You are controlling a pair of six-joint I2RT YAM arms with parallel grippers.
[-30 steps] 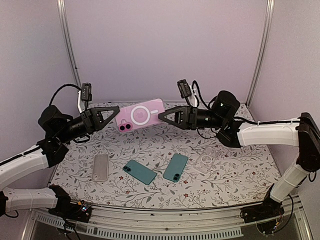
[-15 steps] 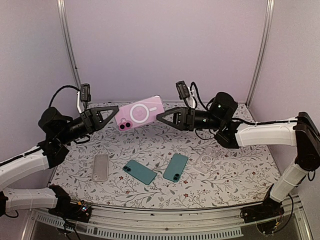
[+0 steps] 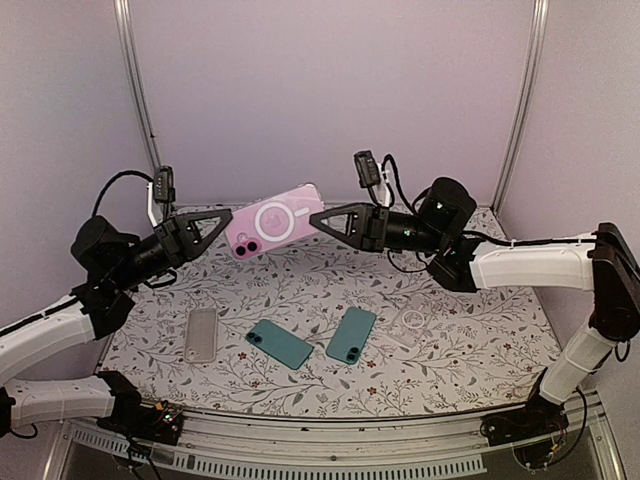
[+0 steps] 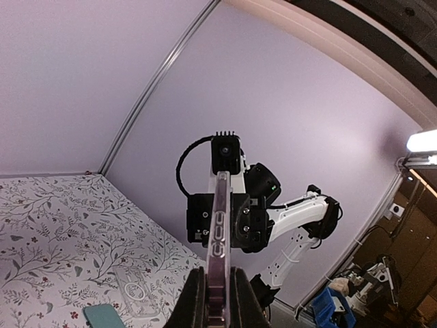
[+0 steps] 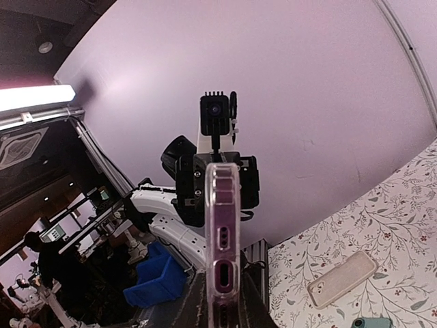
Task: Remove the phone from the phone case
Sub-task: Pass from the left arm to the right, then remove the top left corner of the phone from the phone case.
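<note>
Pink phone in its clear ring-marked case hangs mid-air, left gripper clamped on one end, right gripper pinching the other. I'd catch just the case lip and peel slowly.

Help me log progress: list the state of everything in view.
pink cased phone: in its case, held in the air at both ends.
left pincer: shut on pink cased phone.
right pincer: shut on pink cased phone.
left teal phone: bare, lying flat.
right teal phone: bare, lying flat.
left clear case: empty, lying flat.
right clear case: empty, lying flat.
</note>
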